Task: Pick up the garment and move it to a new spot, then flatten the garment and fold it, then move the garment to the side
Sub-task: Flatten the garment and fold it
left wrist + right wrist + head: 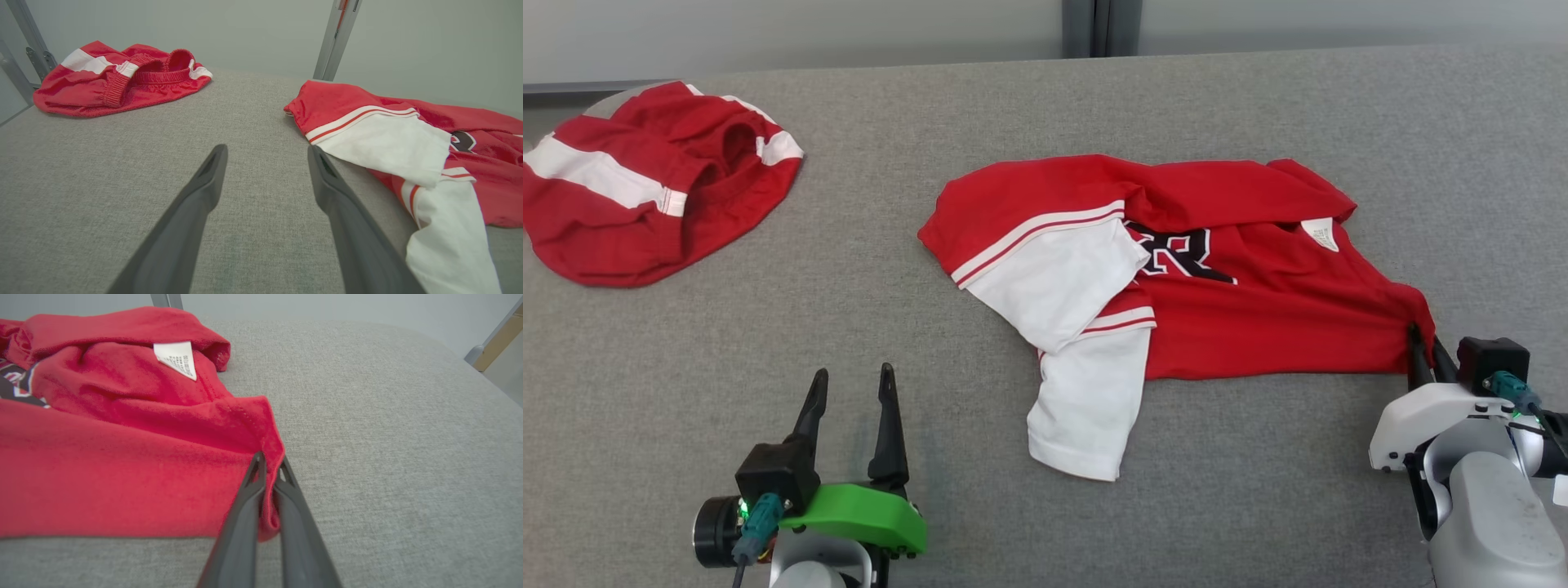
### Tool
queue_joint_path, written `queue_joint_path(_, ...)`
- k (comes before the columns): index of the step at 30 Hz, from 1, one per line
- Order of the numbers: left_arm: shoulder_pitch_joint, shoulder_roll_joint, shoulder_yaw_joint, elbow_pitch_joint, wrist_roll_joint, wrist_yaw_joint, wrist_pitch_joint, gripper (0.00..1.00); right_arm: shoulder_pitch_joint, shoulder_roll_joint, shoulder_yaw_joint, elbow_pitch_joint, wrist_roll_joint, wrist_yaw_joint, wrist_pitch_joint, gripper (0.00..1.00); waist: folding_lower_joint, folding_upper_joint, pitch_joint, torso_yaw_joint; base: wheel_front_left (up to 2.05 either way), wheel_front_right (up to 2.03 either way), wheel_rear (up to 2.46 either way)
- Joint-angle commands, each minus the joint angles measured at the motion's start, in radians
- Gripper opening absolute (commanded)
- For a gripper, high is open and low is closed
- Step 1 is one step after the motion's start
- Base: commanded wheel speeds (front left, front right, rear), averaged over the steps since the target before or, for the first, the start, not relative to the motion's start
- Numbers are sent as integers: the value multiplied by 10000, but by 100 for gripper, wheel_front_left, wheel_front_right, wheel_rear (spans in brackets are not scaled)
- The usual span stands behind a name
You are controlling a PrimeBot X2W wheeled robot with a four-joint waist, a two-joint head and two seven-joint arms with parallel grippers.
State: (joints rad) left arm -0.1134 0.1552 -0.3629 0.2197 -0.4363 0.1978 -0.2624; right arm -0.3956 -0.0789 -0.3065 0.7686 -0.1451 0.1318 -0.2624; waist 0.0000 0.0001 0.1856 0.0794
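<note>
The garment [1258, 310] is a red shirt with white sleeves and a dark letter print, lying crumpled at the middle right of the grey table. Its red body [122, 473] and white label show in the right wrist view, its white sleeves [388, 143] in the left wrist view. My right gripper [1423, 335] is shut on the garment's right hem corner, with red cloth pinched between the fingertips [258, 465]. My left gripper [849, 380] stands open over bare table at the lower left, apart from the sleeves, and its fingers [204, 183] hold nothing.
A second red garment with white stripes [645, 180] lies bunched at the table's far left corner, also visible from the left wrist [118, 77]. The grey table [768, 327] is bare between the two garments. A pale wall and metal posts [335, 36] stand behind.
</note>
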Motion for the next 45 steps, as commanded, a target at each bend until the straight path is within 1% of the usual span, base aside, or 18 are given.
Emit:
queue_joint_path(1,43,-55,-37,-14,71,-80,-34,100,21,-37,-209,-95,-182,-21,-33,0,0,-1,27,-48,0,0,0)
queue_joint_path(3,29,-87,-55,17,114,-139,-35,100,41,-16,-370,-176,-294,-21,-34,0,0,-1,26,-82,0,0,0)
queue_joint_path(4,23,-107,-58,37,146,-146,-35,100,49,4,-457,-225,-338,-21,-32,11,0,-1,13,-104,0,0,0)
queue_joint_path(5,26,-128,-55,52,164,-148,-35,100,67,29,-516,-257,-364,-21,-33,39,0,-1,-4,-121,0,0,0)
queue_joint_path(6,36,-141,-56,70,190,-181,-35,100,93,55,-588,-341,-413,-21,-33,73,0,-1,-41,-147,0,0,0)
queue_joint_path(7,51,-150,-52,85,193,-202,-35,100,129,69,-624,-404,-439,-21,-33,100,0,-1,-67,-162,0,0,0)
queue_joint_path(13,208,-194,-134,104,331,-306,-35,100,536,188,-719,-947,-370,-19,-34,100,0,-1,-429,-236,0,0,0)
queue_joint_path(20,361,-263,-547,-70,512,-469,-22,100,1457,261,-692,-2419,-62,-19,-33,100,0,-1,-768,-369,0,0,0)
queue_joint_path(23,387,-296,-884,-50,590,-594,87,100,1809,286,-327,-3052,249,-19,-35,100,0,-1,-821,-511,0,0,0)
queue_joint_path(28,143,-488,-1829,278,929,-1044,408,100,2106,270,482,-3704,942,-19,-35,100,0,-1,-792,-780,0,0,0)
queue_joint_path(33,-271,-716,-3047,1046,1165,-1801,902,100,2050,272,1198,-4038,1474,-19,-35,100,0,-1,-535,-1119,0,0,0)
queue_joint_path(36,-615,-830,-3464,1622,1265,-2050,1082,100,1981,273,1487,-4121,1695,-19,-35,100,0,-1,-312,-1335,0,0,0)
queue_joint_path(38,-859,-894,-3579,2044,1296,-2014,1082,100,1921,270,1587,-4126,1763,-19,-35,100,0,-1,-162,-1501,0,0,0)
queue_joint_path(42,-1278,-958,-3527,2981,1136,-1749,1204,100,1852,272,1545,-4171,1778,-19,-35,100,0,-1,65,-1798,0,0,0)
queue_joint_path(45,-1474,-985,-3567,3469,977,-1742,1302,100,1845,272,1430,-4200,1758,-19,-35,100,0,-1,119,-1910,0,0,0)
